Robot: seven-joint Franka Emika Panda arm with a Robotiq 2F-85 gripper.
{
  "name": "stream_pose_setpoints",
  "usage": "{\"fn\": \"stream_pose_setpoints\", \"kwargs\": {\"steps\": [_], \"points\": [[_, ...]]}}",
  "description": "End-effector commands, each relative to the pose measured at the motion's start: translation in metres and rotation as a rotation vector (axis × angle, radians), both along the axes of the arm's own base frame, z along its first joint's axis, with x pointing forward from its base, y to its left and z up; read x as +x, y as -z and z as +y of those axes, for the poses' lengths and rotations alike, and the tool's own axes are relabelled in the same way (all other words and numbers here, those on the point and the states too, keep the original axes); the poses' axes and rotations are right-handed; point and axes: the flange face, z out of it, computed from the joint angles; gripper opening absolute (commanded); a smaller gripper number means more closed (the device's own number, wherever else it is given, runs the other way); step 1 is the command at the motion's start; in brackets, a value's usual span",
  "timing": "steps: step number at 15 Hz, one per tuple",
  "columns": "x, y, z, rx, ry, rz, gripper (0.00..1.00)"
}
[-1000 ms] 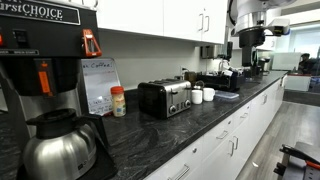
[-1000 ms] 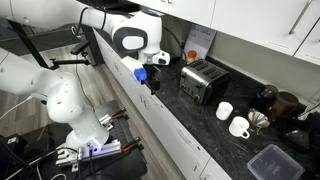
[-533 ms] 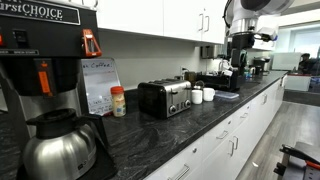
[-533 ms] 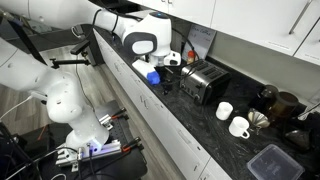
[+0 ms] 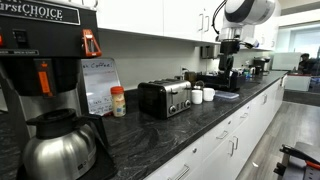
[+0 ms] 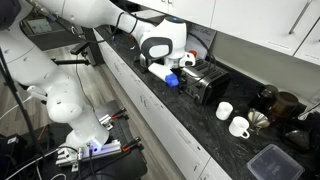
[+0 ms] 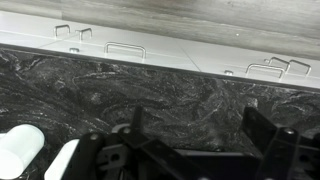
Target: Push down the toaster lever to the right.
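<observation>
Toaster [image 5: 165, 97]: black with a steel face, standing on the dark counter [image 5: 200, 128] close to the wall. A bottle [image 5: 119, 101] and a sign [image 5: 100, 85] are on one side of it, and two white mugs [image 5: 197, 95] on the other.

Containers:
- Steel carafe [image 5: 58, 145], under the coffee machine [image 5: 45, 50]. Contents hidden.
- Mugs, upright and just beside each other. Insides not discernible.
- Clear tub [image 6: 270, 162], near the counter's front edge in an exterior view. Contents unclear.
- Bottle, with an orange cap on.

Arm [image 6: 160, 42]: white, reaching in over the counter from the aisle side, wrist turned downward.

Gripper [image 7: 193, 115]: raised above the counter and clear of the toaster, touching nothing. Its fingers are spread wide with counter and a dark edge showing between them.

Wrist view: looks down on the marbled counter and the white drawers [image 7: 125, 47] with wire handles. The two mugs sit at the lower left corner of the picture, apart from the fingers.
</observation>
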Motion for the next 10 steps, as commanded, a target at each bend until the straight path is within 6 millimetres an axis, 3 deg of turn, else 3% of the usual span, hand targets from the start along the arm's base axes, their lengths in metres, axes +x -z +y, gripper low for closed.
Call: {"fn": "stream_pose_setpoints", "kwargs": {"steps": [1,10], "points": [[0.042,0.01,-0.004,0.001,-0.012,-0.02,0.72],[0.116,0.036,0.005,-0.056,-0.032,-0.099,0.1]]}}
